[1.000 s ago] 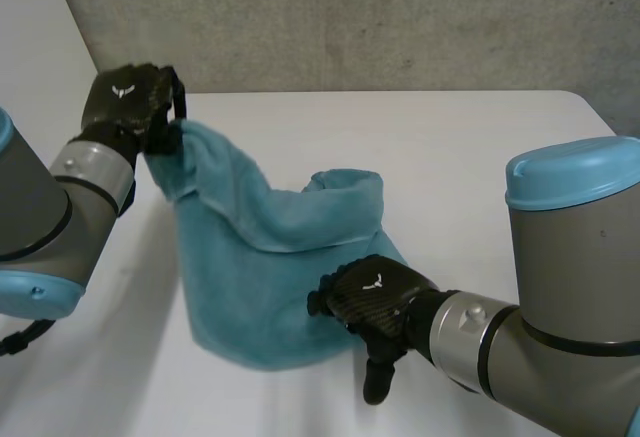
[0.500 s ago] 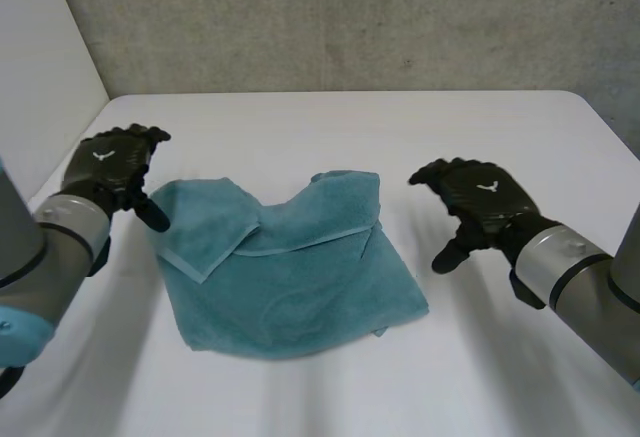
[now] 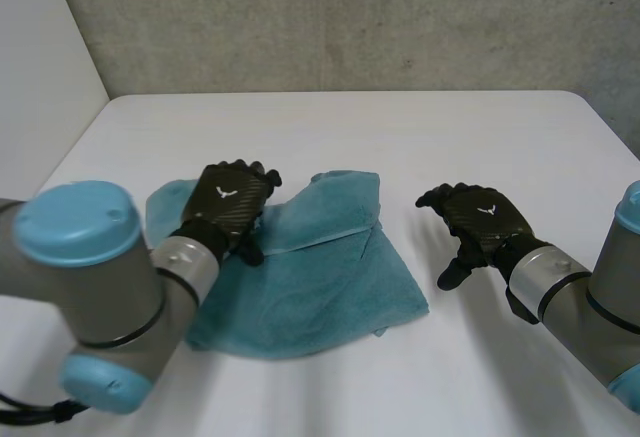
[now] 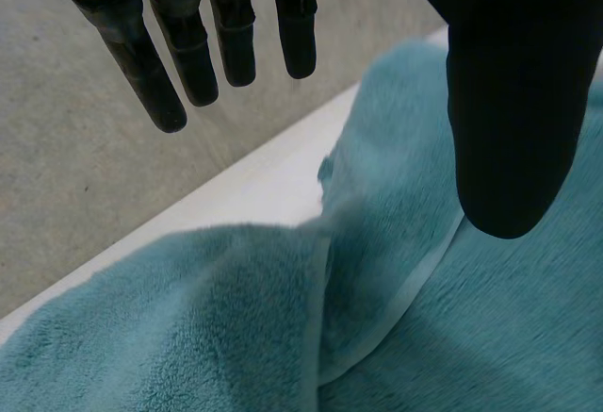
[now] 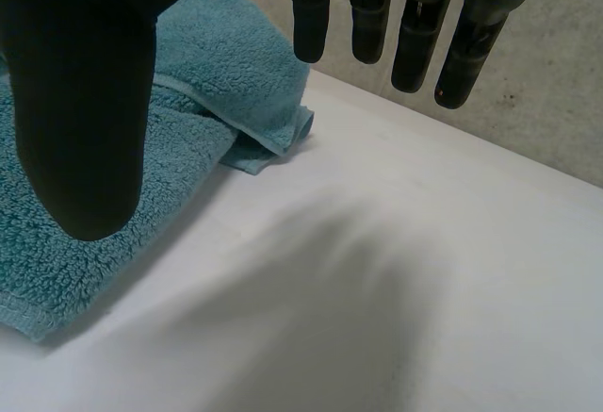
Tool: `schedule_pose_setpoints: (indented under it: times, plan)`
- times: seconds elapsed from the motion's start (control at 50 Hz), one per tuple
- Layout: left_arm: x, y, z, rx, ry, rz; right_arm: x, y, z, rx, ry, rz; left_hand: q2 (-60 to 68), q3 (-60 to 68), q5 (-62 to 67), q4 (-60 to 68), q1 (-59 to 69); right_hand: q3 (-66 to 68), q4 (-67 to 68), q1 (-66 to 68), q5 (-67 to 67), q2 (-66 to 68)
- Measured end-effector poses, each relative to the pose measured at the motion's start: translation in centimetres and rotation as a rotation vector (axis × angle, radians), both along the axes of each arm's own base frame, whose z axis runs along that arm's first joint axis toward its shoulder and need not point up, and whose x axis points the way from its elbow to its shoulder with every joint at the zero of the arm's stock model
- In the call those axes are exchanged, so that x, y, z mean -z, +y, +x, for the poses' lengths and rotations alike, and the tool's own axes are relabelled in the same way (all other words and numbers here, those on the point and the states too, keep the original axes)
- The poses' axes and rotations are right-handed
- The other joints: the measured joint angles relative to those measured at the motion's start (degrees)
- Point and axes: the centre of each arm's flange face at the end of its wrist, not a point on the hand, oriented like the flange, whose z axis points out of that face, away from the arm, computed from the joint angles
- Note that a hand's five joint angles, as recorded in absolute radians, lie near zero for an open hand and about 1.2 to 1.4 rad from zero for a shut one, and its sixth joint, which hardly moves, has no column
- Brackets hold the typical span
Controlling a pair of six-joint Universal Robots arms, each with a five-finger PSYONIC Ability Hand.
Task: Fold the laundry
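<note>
Head view: soft, limp teal towel (image 3: 320,277) lies rumpled on the white table (image 3: 450,127), left hand (image 3: 232,202) open over its left side, right hand (image 3: 478,219) open just right of it; its hemmed edge (image 4: 415,289) likely offers the best grip.

- I work over a white bench (image 3: 420,137). In the head view it runs from the left edge of the frame to the right, and its far edge meets a grey wall (image 3: 350,17) across the top.
- One thing lies on it: a teal towel (image 3: 330,277), left of centre in the lower half of the frame.
- The towel is loosely folded into uneven layers, and a hemmed edge crosses its upper part.
- Its left part lies under my left robot hand (image 3: 232,202).
- Right of the towel the white top shows up to a rounded corner at the upper right.
- In the right wrist view, the towel's stacked edges rest flat on the bench beside my right robot hand (image 5: 85,82), and a small corner pokes out between the layers.
</note>
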Motion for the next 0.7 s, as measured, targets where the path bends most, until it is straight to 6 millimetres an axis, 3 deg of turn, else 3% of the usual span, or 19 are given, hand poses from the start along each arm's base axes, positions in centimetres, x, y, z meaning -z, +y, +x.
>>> schedule_pose_setpoints:
  times: [0.1, 0.26, 0.42, 0.52, 0.7]
  plan:
    - [2.1, -1.7, -0.9, -0.016, -0.096, -0.032, 0.0, 0.0, 0.0, 0.004, 0.002, -0.002, 2.11, 2.16, 1.91, 1.9, 2.16, 0.0, 0.0, 0.0, 0.0, 0.0]
    - [3.7, -3.9, -1.4, -0.072, -0.152, -0.077, 0.0, -0.1, -0.1, 0.005, 0.003, -0.004, 8.7, 8.71, 8.59, 8.86, 8.9, 0.0, 0.0, 0.0, 0.01, 0.0]
    - [3.5, -5.4, -1.2, -0.101, -0.188, -0.153, 0.0, -0.1, -0.1, 0.004, 0.006, -0.005, 14.27, 14.29, 13.77, 14.39, 14.94, 0.0, 0.0, 0.0, 0.0, 0.0]
    - [3.4, -6.1, -0.6, -0.113, -0.237, -0.194, 0.0, -0.1, -0.1, 0.004, 0.008, -0.005, 32.56, 32.39, 31.17, 31.98, 33.67, 0.0, 0.0, 0.0, 0.0, 0.0]
    - [3.5, -7.2, 0.8, -0.145, -0.281, -0.213, 0.0, -0.1, -0.1, 0.004, 0.009, -0.004, 47.81, 46.79, 44.37, 47.7, 42.77, 0.0, 0.0, 0.0, 0.0, 0.0]
